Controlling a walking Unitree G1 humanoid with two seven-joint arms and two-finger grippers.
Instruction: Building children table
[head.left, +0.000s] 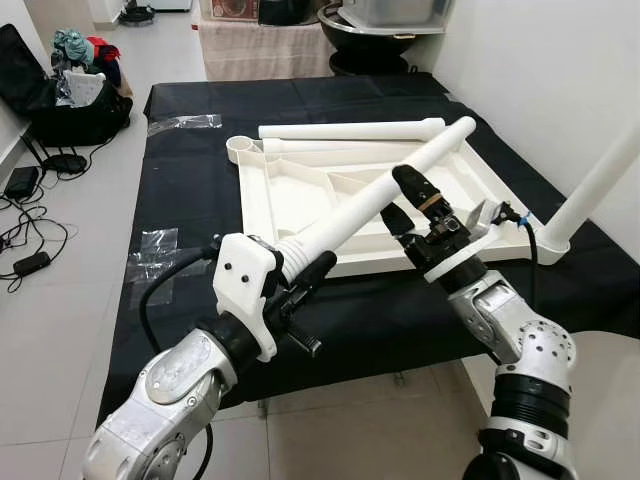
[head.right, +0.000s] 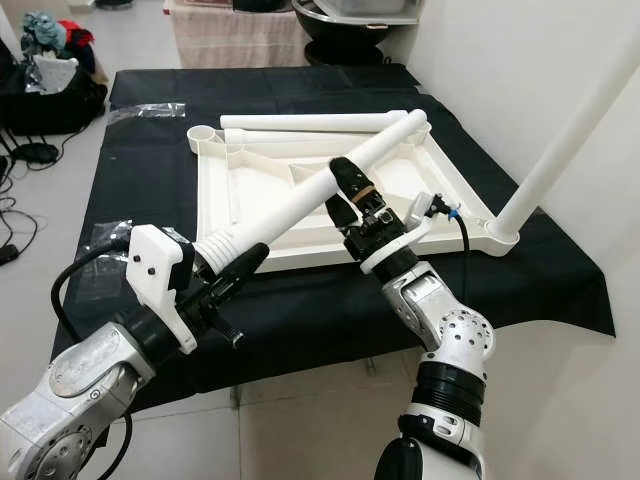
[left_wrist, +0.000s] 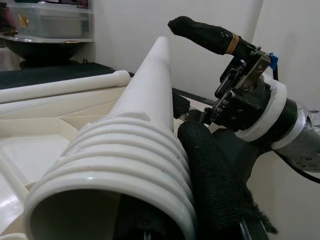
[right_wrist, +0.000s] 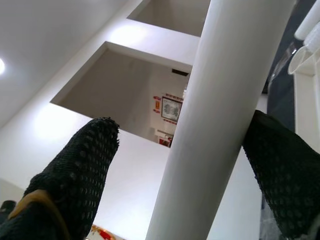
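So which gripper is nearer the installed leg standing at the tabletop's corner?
Right. The right gripper straddles the middle of the held leg, closer to the installed leg; the left gripper grips the threaded end, farther away.

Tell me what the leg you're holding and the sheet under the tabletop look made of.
The leg looks like moulded plastic: uniform off-white, smooth with a slight sheen, and moulded thread ridges at the end held in the left gripper. The sheet looks like matte black fabric, probably cloth, draping at its edges.
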